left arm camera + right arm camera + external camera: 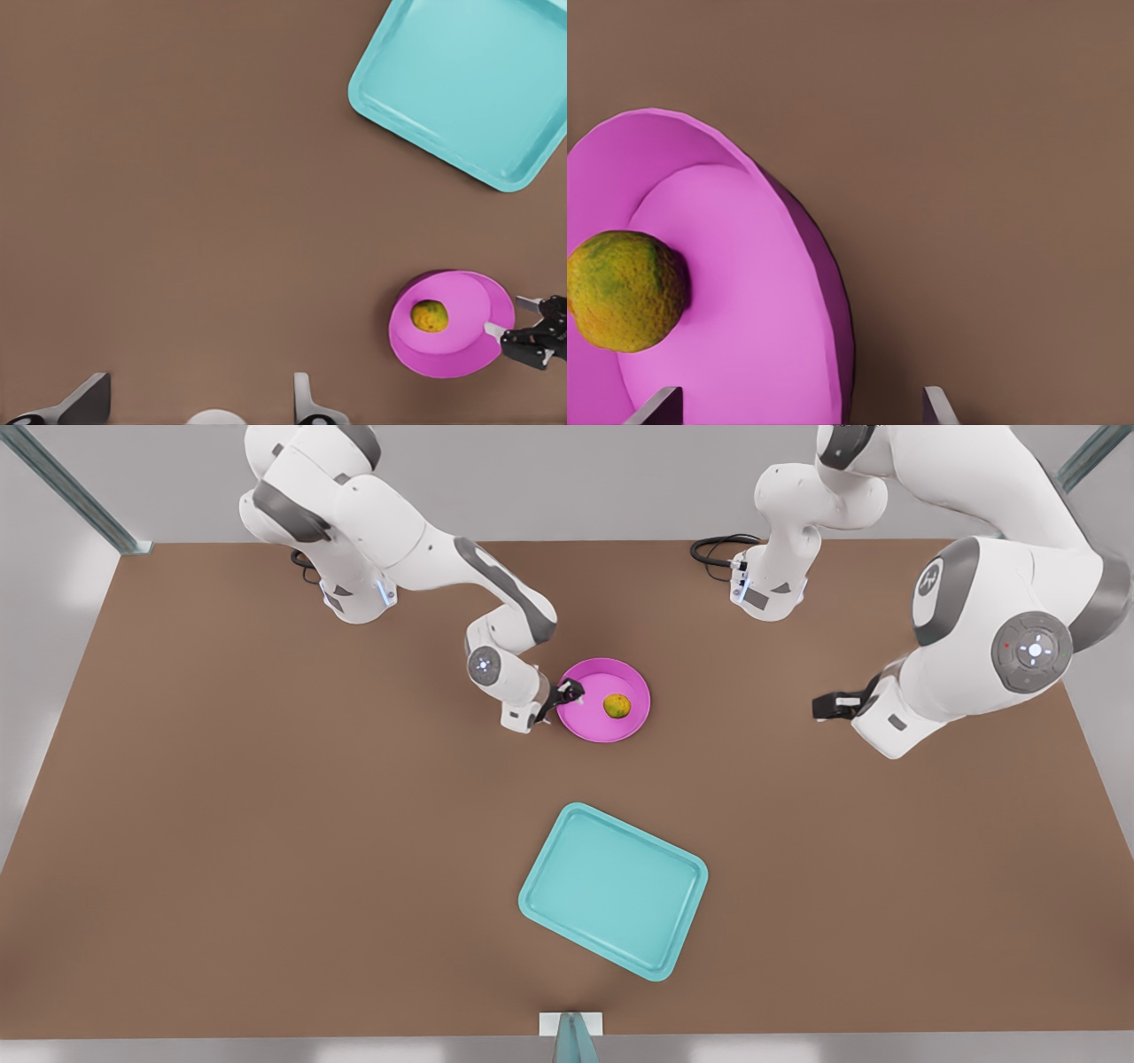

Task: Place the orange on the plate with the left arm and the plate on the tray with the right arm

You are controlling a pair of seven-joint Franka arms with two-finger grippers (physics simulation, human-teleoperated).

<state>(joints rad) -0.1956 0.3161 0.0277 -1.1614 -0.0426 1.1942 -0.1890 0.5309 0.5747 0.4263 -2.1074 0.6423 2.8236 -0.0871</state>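
Fingers [664, 405] of the right gripper [567, 693] are seen spread wide astride the pink plate's [589, 726] rim, not yet closed. Stiff and probably slick, the plate is best pinched there and kept level, since the orange [617, 706] could roll; the left gripper [824, 707] waits open, well apart from the teal tray [613, 888] on the worktop [266, 824].

Plain brown tabletop [266, 824] filling most of frame, pale grey floor beyond its edges, teal-grey metal struts [71, 491] at upper corners, even diffuse light

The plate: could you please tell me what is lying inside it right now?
The orange sits alone in the plate, off-centre. The right hand, open, straddles the rim; the patch of plate under the fruit is hidden. The left hand waits apart.
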